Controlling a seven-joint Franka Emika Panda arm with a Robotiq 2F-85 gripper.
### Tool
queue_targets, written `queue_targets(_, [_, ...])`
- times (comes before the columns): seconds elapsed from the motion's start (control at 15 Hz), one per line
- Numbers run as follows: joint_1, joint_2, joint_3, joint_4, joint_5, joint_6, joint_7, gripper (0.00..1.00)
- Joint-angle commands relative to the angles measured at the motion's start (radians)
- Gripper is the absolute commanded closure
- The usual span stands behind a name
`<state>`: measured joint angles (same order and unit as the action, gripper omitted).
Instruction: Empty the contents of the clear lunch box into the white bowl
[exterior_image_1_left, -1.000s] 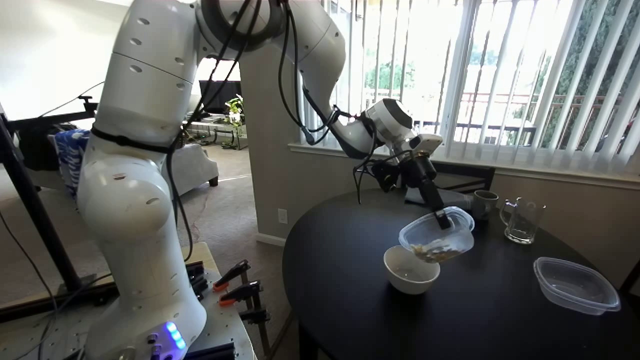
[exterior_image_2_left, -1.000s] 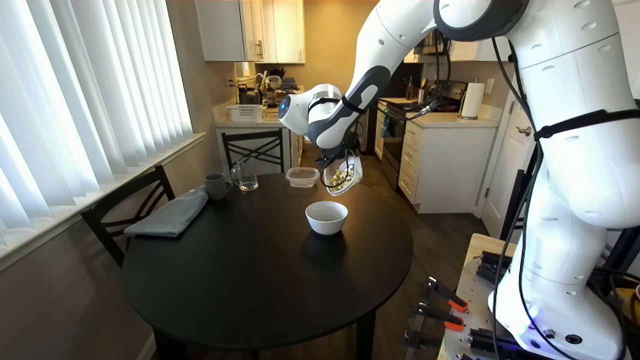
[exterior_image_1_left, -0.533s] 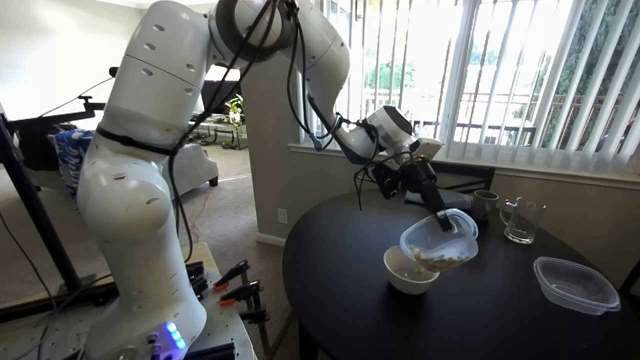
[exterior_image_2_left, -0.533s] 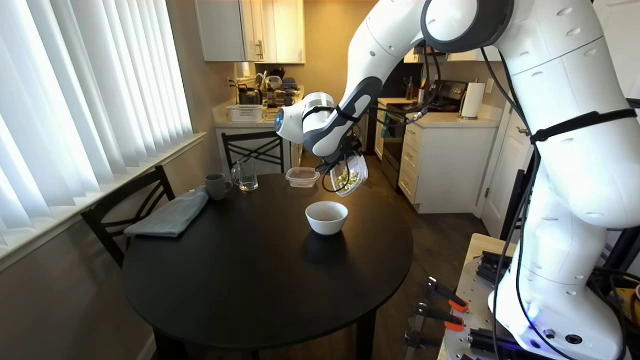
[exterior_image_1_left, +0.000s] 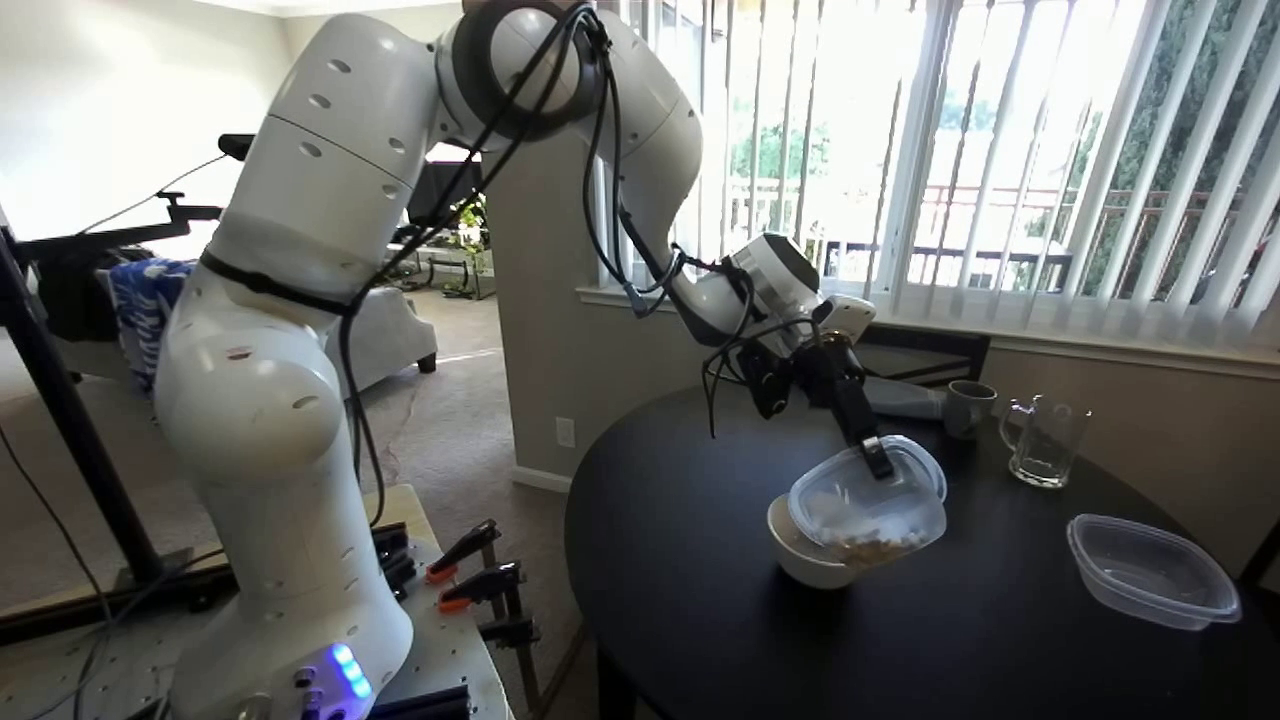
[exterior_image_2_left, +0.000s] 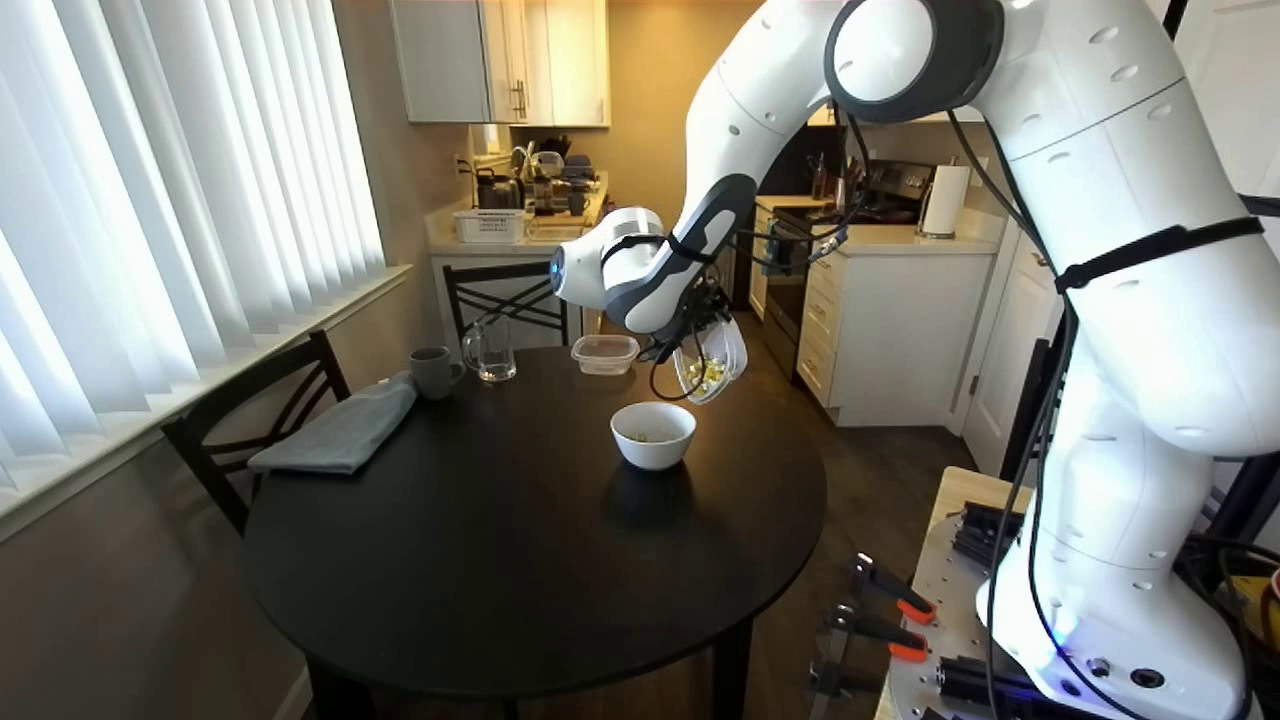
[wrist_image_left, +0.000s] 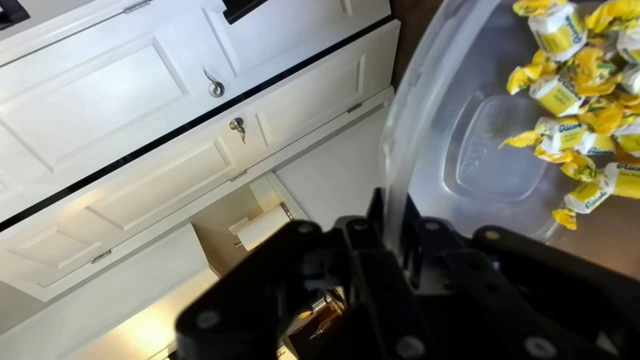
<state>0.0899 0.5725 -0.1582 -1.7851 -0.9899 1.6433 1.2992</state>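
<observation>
Clear lunch box (wrist_image_left: 500, 155): tilted, extending below fingers (exterior_image_1_left: 878, 457); fingers clamped on its wall. Contents (wrist_image_left: 557, 95) cut off at wrist view's right edge; lettering legible only there. White bowl (exterior_image_1_left: 812, 572) below fingers, partly hidden behind box in exterior view; faint yellow specks (exterior_image_2_left: 641, 437) inside visible in exterior view.

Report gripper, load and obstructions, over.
Black gripper shut on clear rounded-square plastic tub. Tub tilted toward round white bowl; yellow-and-white wrapped candies inside, yellowish bit apparently in bowl. Nothing visible blocking the pour.
</observation>
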Motion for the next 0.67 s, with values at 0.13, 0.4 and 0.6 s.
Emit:
queue_targets(0.13, [-0.007, 0.001, 0.025, 0.025, -0.034, -0.084, 0.01, 0.99])
queue_targets(0.4, [0.024, -0.025, 0.047, 0.061, -0.089, -0.116, 0.011, 0.99])
queue_targets(0.6, [0.049, -0.021, 0.069, 0.103, -0.165, -0.16, -0.001, 0.99])
